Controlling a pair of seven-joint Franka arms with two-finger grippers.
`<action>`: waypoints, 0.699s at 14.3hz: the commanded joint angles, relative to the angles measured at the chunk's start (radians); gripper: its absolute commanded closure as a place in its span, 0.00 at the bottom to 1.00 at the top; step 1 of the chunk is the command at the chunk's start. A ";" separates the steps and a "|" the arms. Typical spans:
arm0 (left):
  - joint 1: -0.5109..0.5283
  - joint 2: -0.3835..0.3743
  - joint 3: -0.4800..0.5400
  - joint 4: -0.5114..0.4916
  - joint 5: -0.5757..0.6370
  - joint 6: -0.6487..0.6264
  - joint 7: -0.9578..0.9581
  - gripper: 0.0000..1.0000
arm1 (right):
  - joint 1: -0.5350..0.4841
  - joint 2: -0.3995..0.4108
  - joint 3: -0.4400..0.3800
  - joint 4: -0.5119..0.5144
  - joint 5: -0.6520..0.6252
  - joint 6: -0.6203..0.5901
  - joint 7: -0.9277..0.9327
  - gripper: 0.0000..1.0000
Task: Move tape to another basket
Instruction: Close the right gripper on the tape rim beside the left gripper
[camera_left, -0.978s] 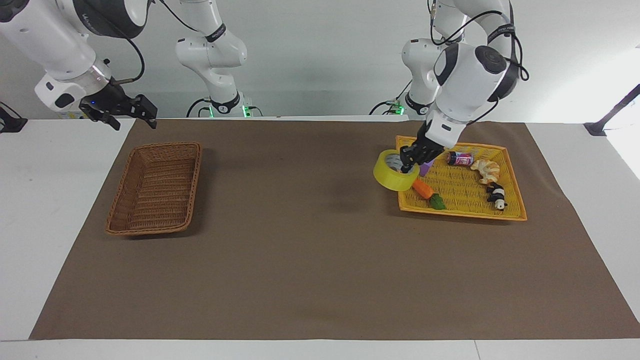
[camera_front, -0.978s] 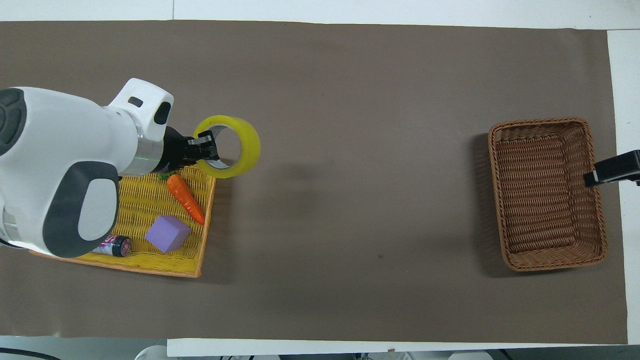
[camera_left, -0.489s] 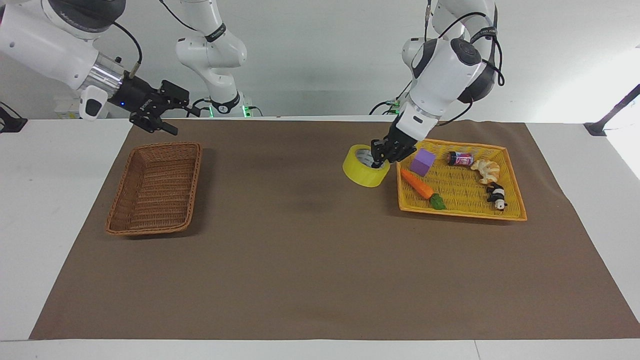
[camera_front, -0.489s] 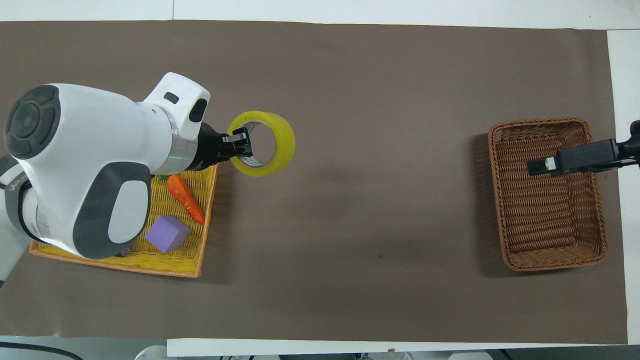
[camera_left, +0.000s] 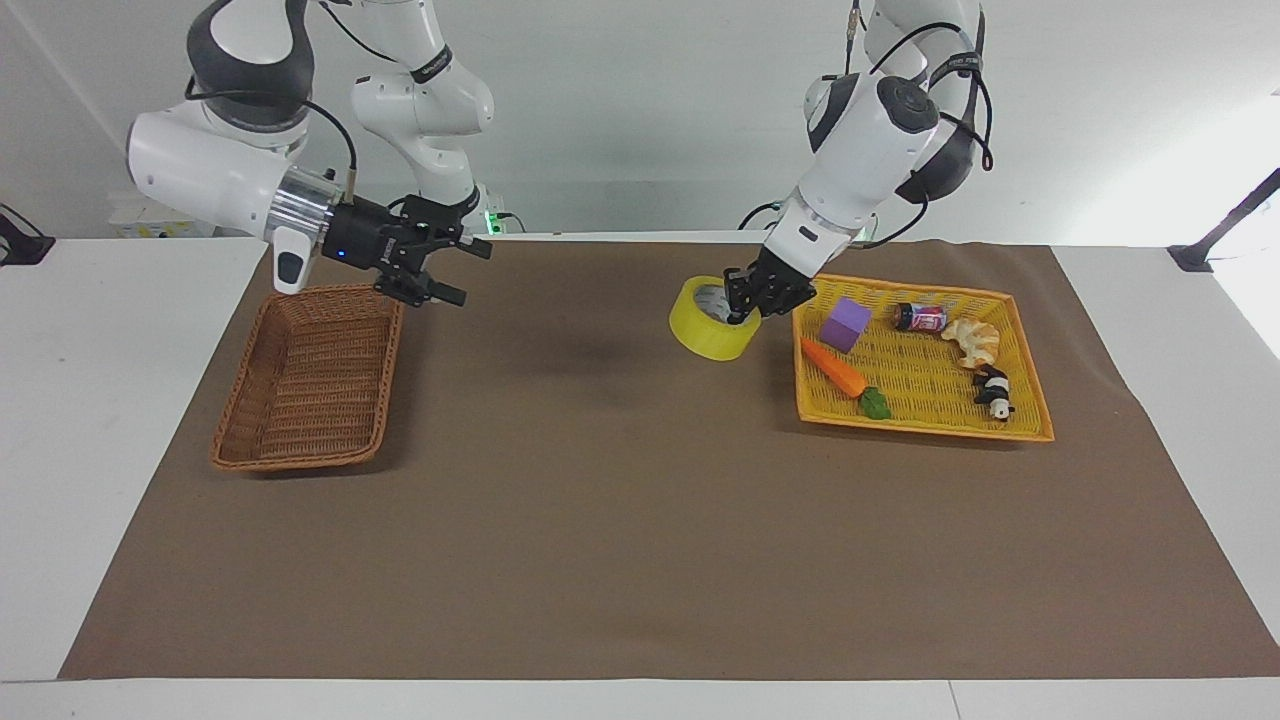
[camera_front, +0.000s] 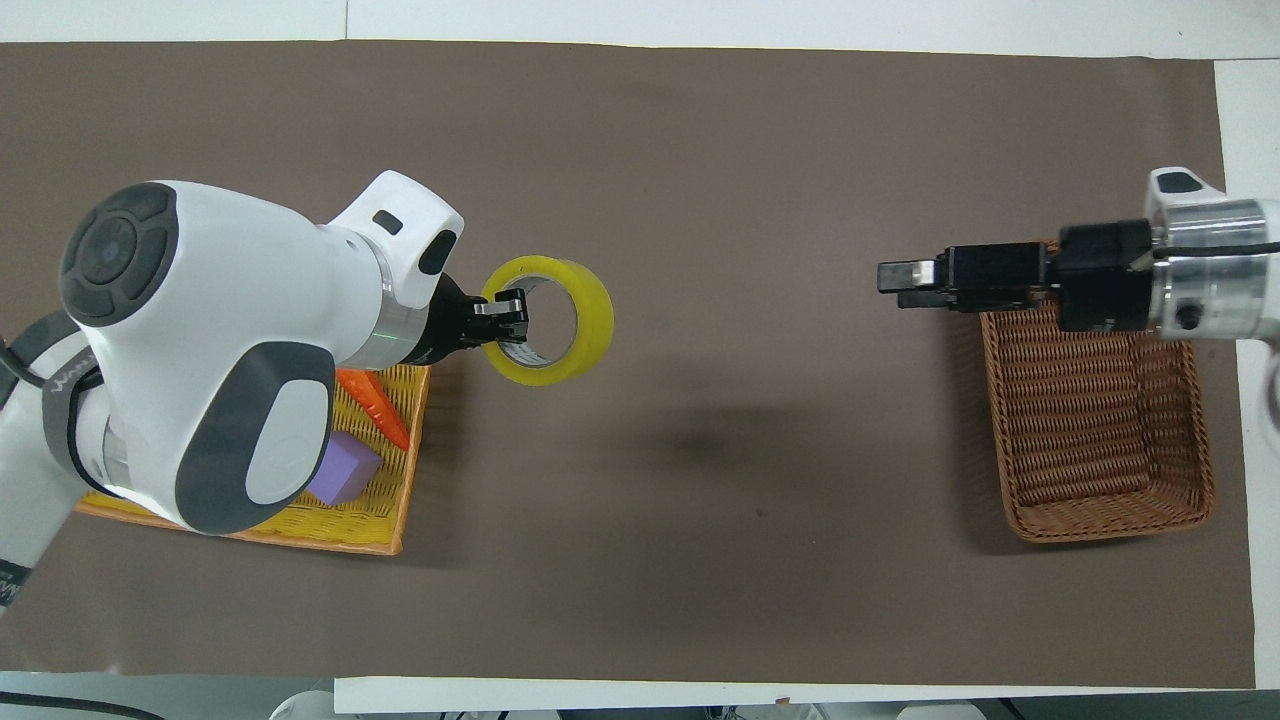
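The left gripper is clamped on the tape, its fingers pinching the roll's wall with one tip inside the white core, and the yellow roll hangs tilted in the air over the brown mat, just clear of the yellow tray basket on the side toward the middle of the desk. In the overhead view the tape appears as an open ring at the end of the left gripper, beside the tray's corner farthest from the robots. The tray lies at the left arm's end of the desk and carries a purple cube, an orange toy carrot, a small can, a croissant-like toy and a panda figure. The basket, brown wicker with sloping sides, sits at the right arm's end of the desk, well apart from the tape. The right gripper is raised over the basket's corner farthest from the robots, pointing toward the middle of the desk, its fingers spread wide and holding nothing.
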 joint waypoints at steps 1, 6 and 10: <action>-0.035 -0.001 0.011 0.037 -0.019 -0.021 0.018 1.00 | 0.150 -0.005 0.004 -0.075 0.174 0.196 -0.065 0.00; -0.034 -0.004 0.012 0.035 -0.019 -0.037 0.024 1.00 | 0.301 0.008 0.002 -0.117 0.237 0.367 -0.156 0.00; -0.034 -0.005 0.014 0.034 -0.017 -0.056 0.050 1.00 | 0.350 0.015 0.007 -0.126 0.237 0.421 -0.181 0.00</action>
